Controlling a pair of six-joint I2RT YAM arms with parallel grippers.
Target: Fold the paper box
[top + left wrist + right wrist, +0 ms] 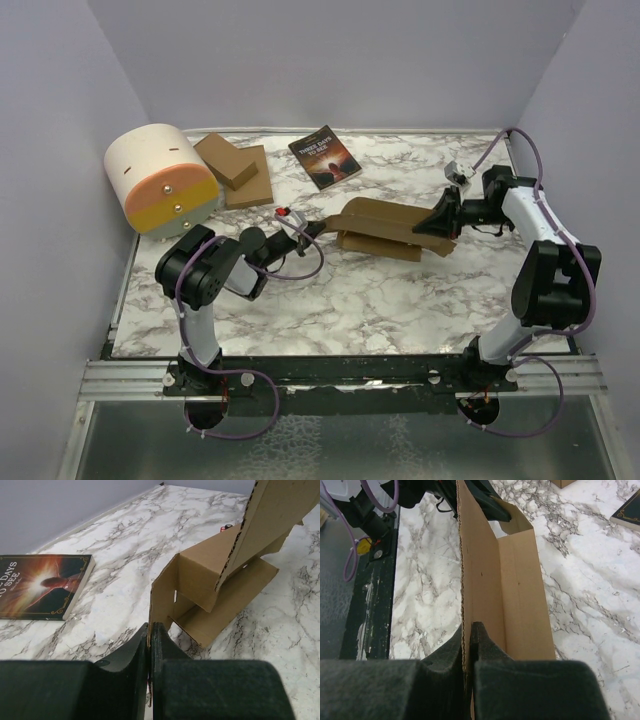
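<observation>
Left gripper fills the bottom of its wrist view, jaws pinched tight on a thin flap edge of the box. Right gripper sits at the bottom of its own view, jaws clamped on a serrated panel edge that stands upright. From above, the partly folded box is held mid-frame above the table, spanning the gap between both grippers. At upper centre lies a book. At upper left, a cardboard stack sits beside a cream-and-orange drum.

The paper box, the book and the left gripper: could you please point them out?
paper box (385, 216), top view, upper panel.
book (35, 585), left wrist view, front cover.
left gripper (151, 630), left wrist view, between fingertips.
</observation>
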